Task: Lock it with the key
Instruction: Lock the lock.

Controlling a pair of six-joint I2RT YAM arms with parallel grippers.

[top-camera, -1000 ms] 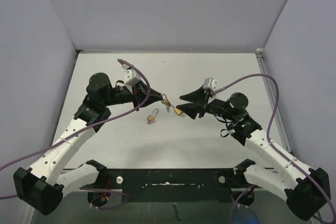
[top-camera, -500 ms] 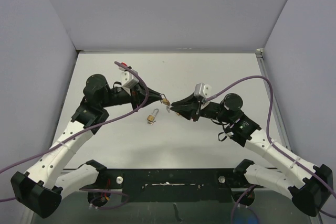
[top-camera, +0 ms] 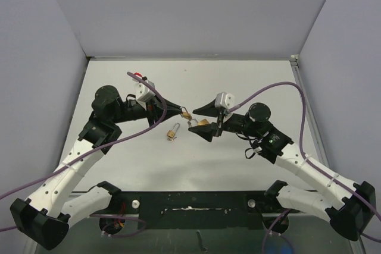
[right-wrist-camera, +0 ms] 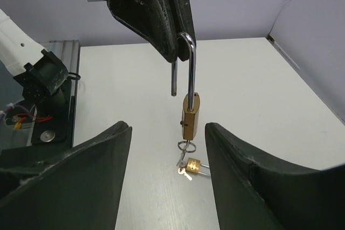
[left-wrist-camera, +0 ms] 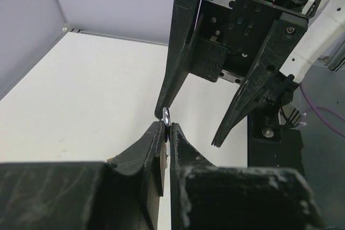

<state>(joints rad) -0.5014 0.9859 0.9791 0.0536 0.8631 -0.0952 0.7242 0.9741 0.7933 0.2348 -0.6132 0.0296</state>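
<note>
We see the left pincer (top-camera: 178, 110) closed tight on the top bend of the padlock's shackle (right-wrist-camera: 190, 65), so the padlock (right-wrist-camera: 190, 118) hangs upright in the air above the middle of the bench (top-camera: 238, 81). The shackle stands open: its long leg runs down into the brass body, while the short leg ends free beside it, clear of the body. Under the body a small key ring (right-wrist-camera: 186, 146) dangles. We cannot tell whether a key sits in the keyhole, as the underside is too small to read.

The right pincer (top-camera: 192, 119) faces the left one from the other side with its jaws spread wide and nothing between them. From its own wrist view the padlock hangs ahead of it, roughly in line with the gap between the two fingers and apart from both. From the left wrist view, the tip of one right finger (left-wrist-camera: 178, 52) comes down just beside the shackle. We cannot tell whether it touches the metal.

On the bench below, slightly to the left of the hanging lock in the overhead view, lies a second padlock (top-camera: 173, 132), small and brass, with silvery keys at its side. Neither pincer touches it
</note>
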